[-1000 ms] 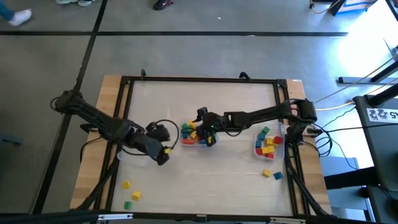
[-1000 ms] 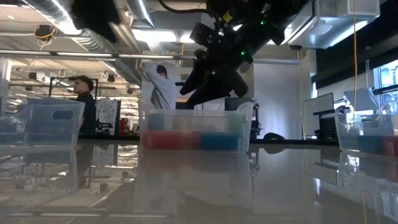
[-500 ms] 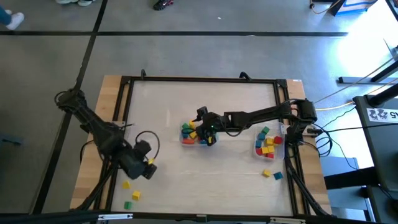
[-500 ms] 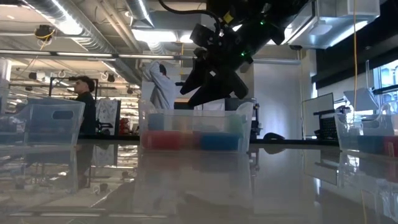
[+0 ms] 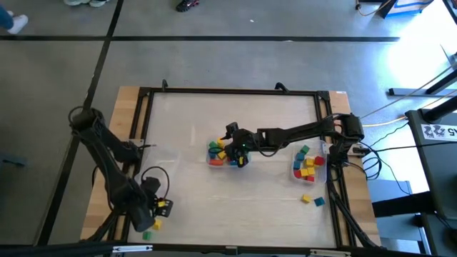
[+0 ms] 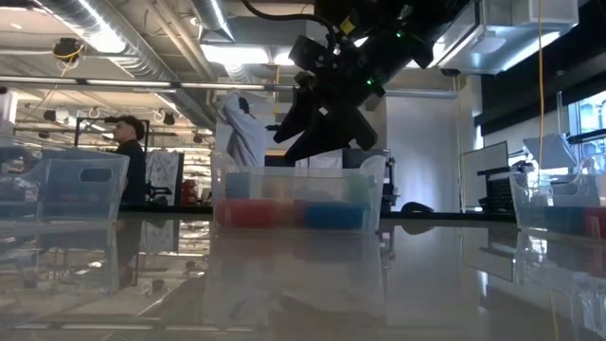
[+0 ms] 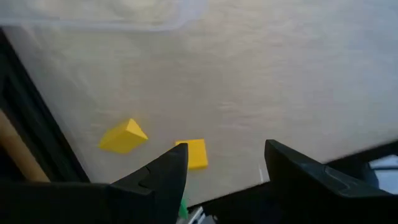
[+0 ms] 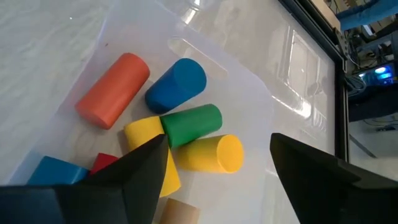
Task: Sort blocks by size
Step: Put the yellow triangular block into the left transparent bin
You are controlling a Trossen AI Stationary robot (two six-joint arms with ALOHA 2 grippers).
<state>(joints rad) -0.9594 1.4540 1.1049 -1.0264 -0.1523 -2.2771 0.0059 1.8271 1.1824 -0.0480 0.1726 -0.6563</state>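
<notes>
Blocks in the bin include orange, blue, green, yellow cylinders.

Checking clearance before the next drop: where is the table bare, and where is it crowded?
Bare: the far half beyond the middle bin, and the near stretch between the left gripper and the right bin. Crowded: the middle bin, where the right gripper hovers open, and the near left corner's loose blocks.
</notes>
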